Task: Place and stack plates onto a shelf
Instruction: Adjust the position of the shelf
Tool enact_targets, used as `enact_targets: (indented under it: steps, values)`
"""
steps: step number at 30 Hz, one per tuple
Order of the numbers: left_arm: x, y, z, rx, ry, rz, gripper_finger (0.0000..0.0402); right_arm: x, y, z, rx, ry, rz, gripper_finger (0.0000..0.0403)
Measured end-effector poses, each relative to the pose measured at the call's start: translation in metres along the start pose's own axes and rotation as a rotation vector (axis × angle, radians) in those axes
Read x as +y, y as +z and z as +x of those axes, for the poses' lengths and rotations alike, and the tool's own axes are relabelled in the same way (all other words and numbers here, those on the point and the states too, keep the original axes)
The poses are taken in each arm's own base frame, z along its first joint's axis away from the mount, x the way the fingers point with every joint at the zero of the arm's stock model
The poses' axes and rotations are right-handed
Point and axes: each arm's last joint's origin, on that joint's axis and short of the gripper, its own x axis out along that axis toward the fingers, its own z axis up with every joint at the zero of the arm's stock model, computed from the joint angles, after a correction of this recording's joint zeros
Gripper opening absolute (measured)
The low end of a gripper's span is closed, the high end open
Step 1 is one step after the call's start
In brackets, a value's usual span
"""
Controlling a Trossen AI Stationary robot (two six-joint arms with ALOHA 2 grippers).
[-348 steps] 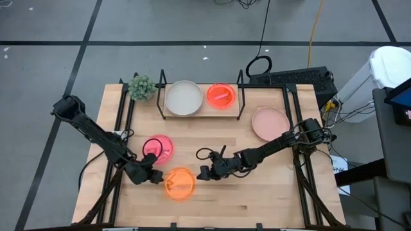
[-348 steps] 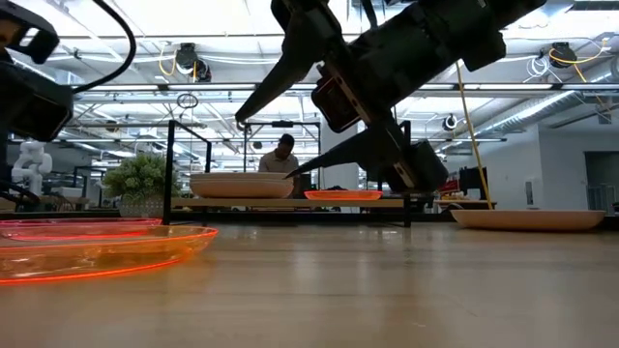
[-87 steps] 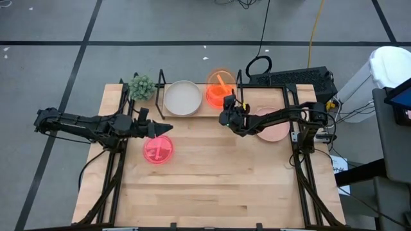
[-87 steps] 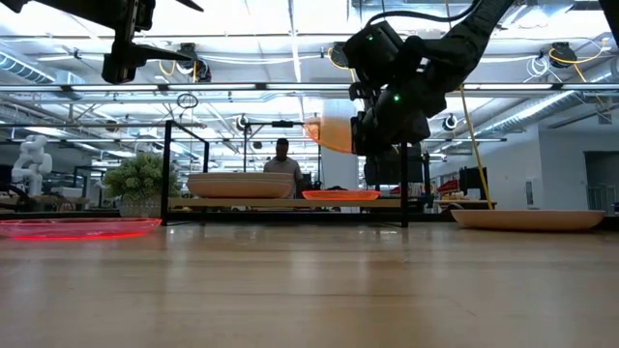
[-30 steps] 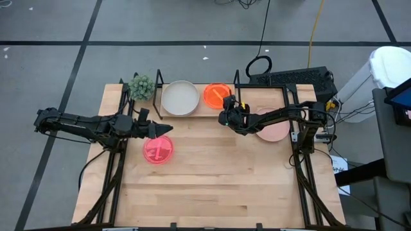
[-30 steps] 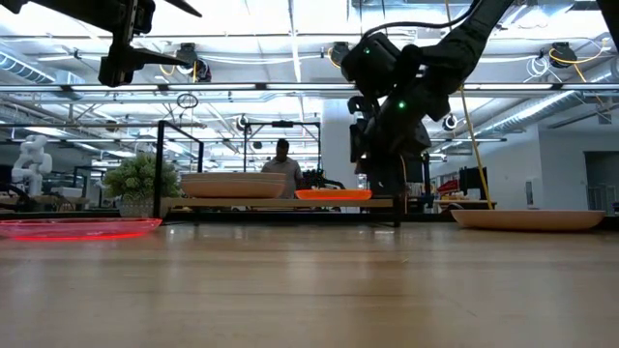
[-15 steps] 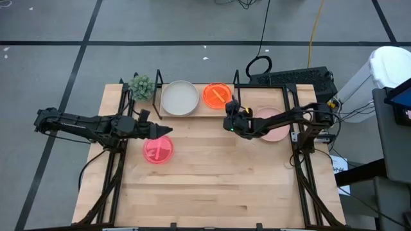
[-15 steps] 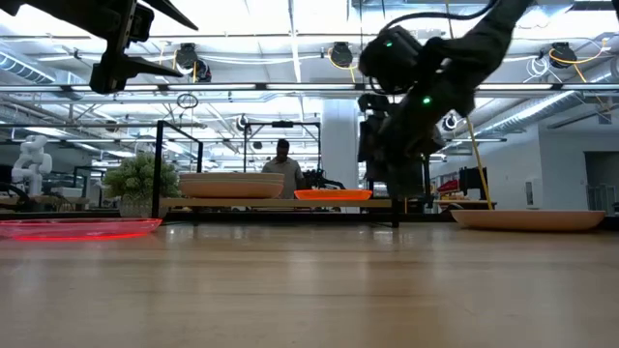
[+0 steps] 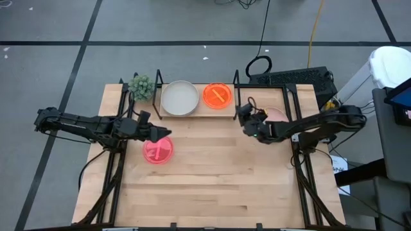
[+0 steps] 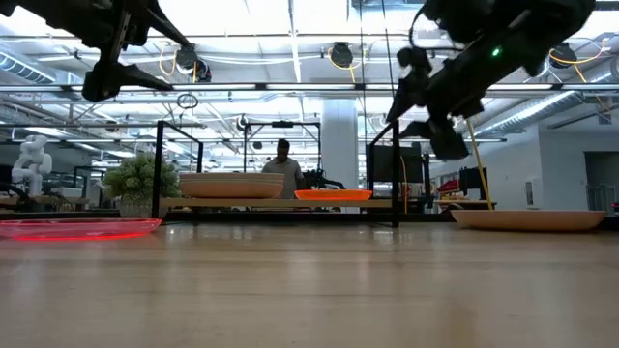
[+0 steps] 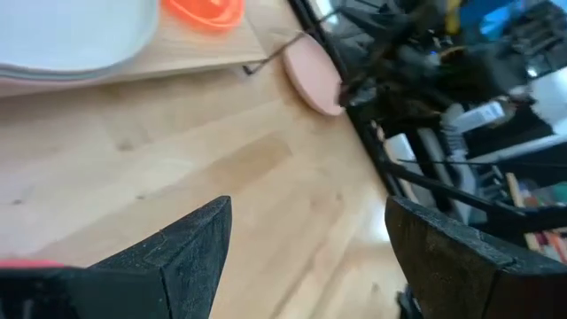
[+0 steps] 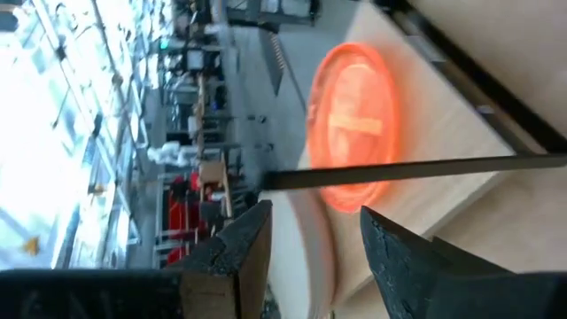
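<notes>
The right gripper hangs in the air just in front of the shelf, near its right end, and its two fingers are spread apart with nothing between them. On the shelf right behind it lies the orange plate, flat on the wood board. Next to that, on the left part of the shelf, sits the cream plate. A pale pink plate rests on the table to the right of the shelf, partly hidden by the right arm. The left gripper waits in front of the shelf's left end, fingers spread wide and empty, above the neon pink plate that lies on the table. A small green plant stands just left of the shelf.
</notes>
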Motion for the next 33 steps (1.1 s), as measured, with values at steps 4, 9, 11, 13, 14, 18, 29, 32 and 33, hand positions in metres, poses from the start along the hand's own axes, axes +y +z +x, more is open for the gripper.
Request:
enact_targets:
  steps: [4, 9, 11, 13, 14, 18, 29, 32, 33]
  values:
    - [0.002, 0.0, 0.0, -0.023, 0.034, -0.011, 0.0303, 0.015, 0.005, -0.016, 0.044, 0.053, -0.051, 0.0157]
    - [0.007, -0.001, 0.0, -0.027, 0.093, -0.01, 0.0303, 0.026, 0.008, -0.024, 0.062, 0.096, -0.105, 0.0139]
    - [0.012, -0.002, -0.001, -0.041, 0.149, -0.025, 0.0303, 0.025, 0.008, -0.024, 0.061, 0.092, -0.113, 0.0125]
    - [0.017, -0.003, -0.002, -0.065, 0.209, -0.037, 0.0303, 0.023, 0.008, -0.021, 0.052, 0.085, -0.118, 0.0109]
    - [0.019, -0.003, -0.002, -0.073, 0.232, -0.043, 0.0303, 0.022, 0.007, -0.019, 0.045, 0.08, -0.116, 0.01]
    - [0.026, -0.003, -0.003, -0.072, 0.294, -0.071, 0.0303, 0.016, 0.007, -0.009, 0.029, 0.051, -0.091, 0.0067]
    - [0.031, -0.002, -0.004, -0.088, 0.344, -0.128, 0.0264, 0.004, 0.006, 0.011, 0.02, 0.003, -0.038, 0.0009]
    - [0.034, -0.003, -0.004, -0.083, 0.371, -0.142, 0.0254, 0.004, 0.008, 0.013, -0.004, 0.006, -0.03, 0.0002]
    - [0.035, -0.004, -0.005, -0.081, 0.383, -0.151, 0.0251, 0.004, 0.008, 0.014, -0.008, 0.006, -0.028, 0.0001]
